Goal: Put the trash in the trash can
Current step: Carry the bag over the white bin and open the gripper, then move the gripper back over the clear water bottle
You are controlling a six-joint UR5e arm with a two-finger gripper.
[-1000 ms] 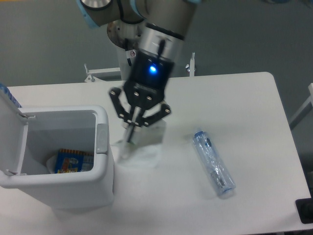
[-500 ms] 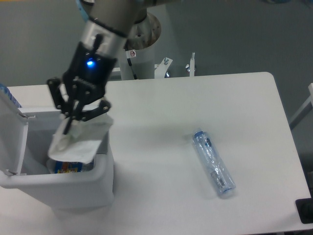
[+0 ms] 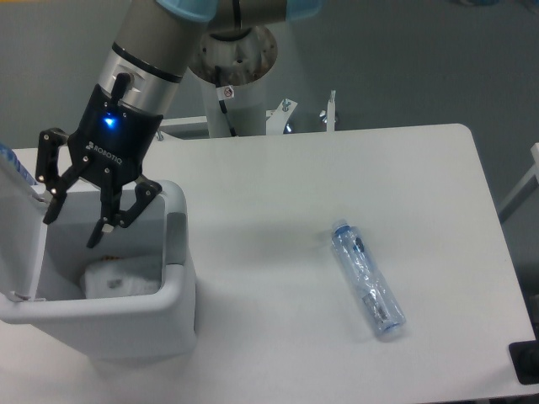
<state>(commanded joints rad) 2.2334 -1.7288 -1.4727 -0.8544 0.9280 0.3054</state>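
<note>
Wrapper (image 3: pixel 118 278) lies in the trash can (image 3: pixel 173 299) just below the spread-fingered, empty gripper (image 3: pixel 74 223)

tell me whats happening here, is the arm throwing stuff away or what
Yes. The gripper hangs open over the open trash can at the left of the table, holding nothing. The crumpled whitish wrapper lies inside the bin, below the fingers. The crushed clear bottle with its blue cap lies on the table to the right, well away from the bin and untouched, so the wrapper is in and one piece of trash is left to pick up.
</note>
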